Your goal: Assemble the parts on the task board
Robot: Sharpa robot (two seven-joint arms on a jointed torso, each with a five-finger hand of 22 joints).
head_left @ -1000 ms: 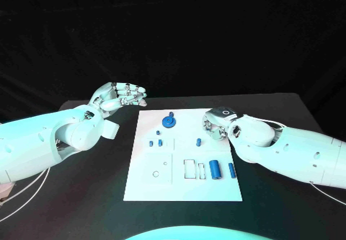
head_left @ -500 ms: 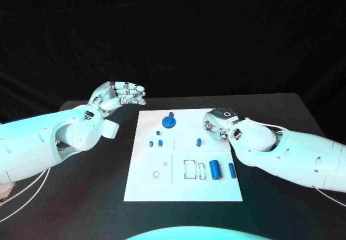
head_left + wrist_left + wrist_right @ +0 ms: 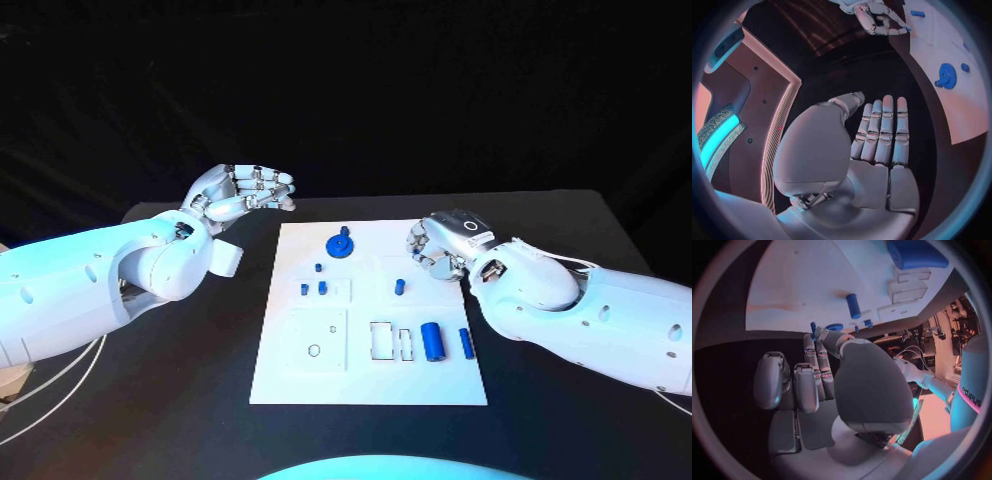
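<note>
The left hand hovers empty, fingers curled, at ten o'clock off the task board, while the right hand, holding a small blue peg at its fingertips, curls at its two o'clock edge.

The right hand lies over the board's right edge and hides the strip beneath it. Its fingertips sit well inside the circle in the right wrist view; they hold a small blue peg. There the large blue cylinder is cut off at the circle's edge. In the left wrist view the board runs out of the circle, with the round part near the rim. The small pegs are short cylinders.
</note>
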